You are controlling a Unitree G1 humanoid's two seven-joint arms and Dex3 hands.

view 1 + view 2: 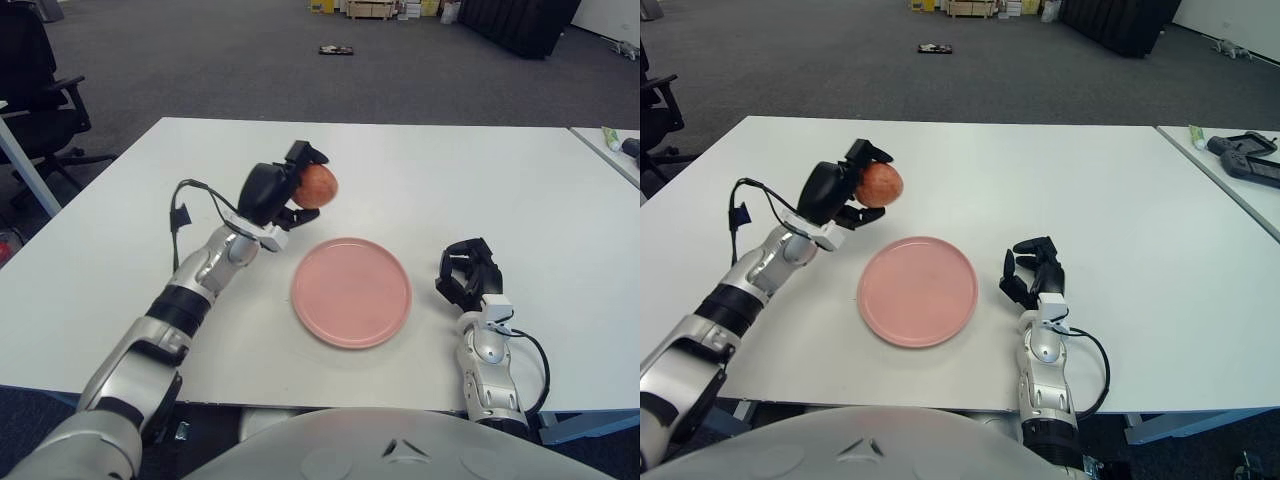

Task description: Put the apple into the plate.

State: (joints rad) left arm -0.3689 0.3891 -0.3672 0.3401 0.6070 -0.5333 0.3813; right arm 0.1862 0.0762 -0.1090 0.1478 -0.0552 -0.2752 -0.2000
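A red-orange apple [318,185] is held in the air by my left hand [290,188], whose black fingers are curled around it. It hangs above the white table, just beyond the far left rim of the pink plate [351,291]. The plate lies flat and bare in the middle near the front edge. My right hand [468,275] shows to the right of the plate, fingers curled and holding nothing.
The white table [480,170] stretches wide behind the plate. A second table with a dark controller [1244,150] and a small tube stands at the far right. A black office chair [35,95] is at the far left on the grey carpet.
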